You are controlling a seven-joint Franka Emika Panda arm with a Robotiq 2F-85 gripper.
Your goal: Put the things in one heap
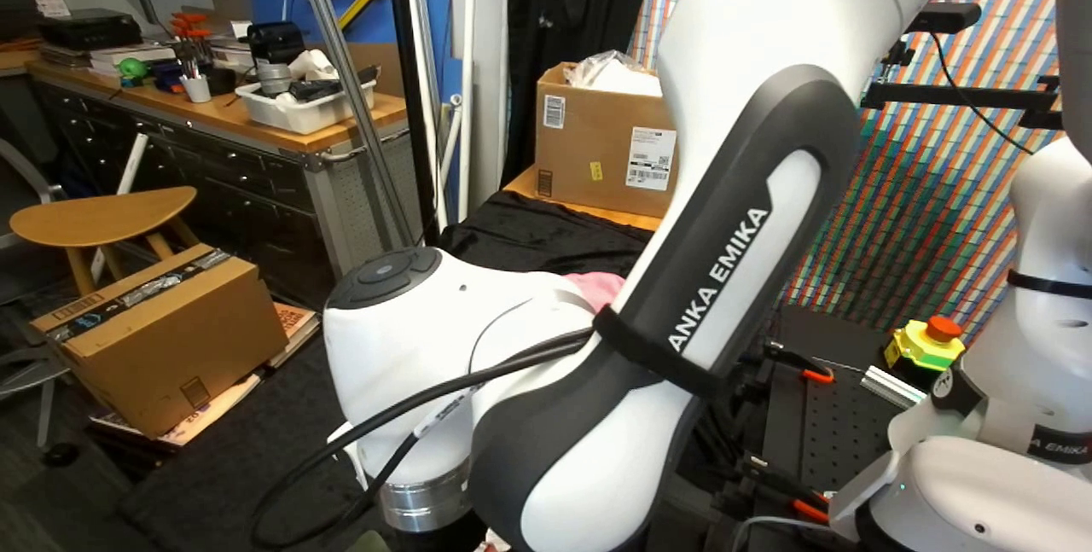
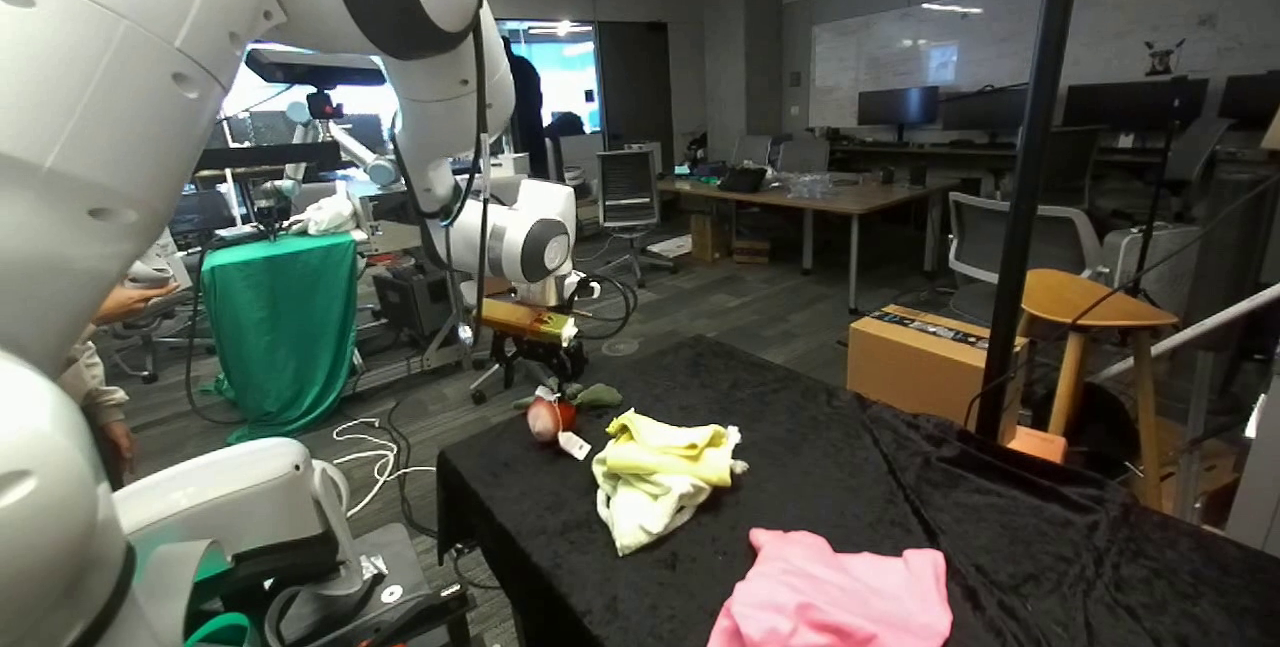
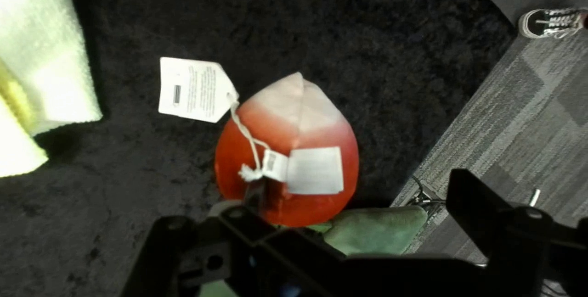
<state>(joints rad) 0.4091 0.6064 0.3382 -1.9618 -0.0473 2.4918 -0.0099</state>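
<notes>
Yellow cloth [image 2: 672, 443] and paler cloth [image 2: 648, 507] lie bunched near the red plush [image 2: 550, 419] in an exterior view, pink cloth [image 2: 835, 595] well apart from it. In an exterior view, arm [image 1: 734, 219] masks most of the pink cloth. Wrist view: pincer [image 3: 357, 189] parted, empty, one jaw overlapping the plush, contact unclear. Closing off-centre could roll it off the tabletop [image 3: 390, 58].

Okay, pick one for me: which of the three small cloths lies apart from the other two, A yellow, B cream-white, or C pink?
C, since in an exterior view the black cover shows between the pink cloth and the yellow cloth and cream-white cloth, which lie together.
</notes>
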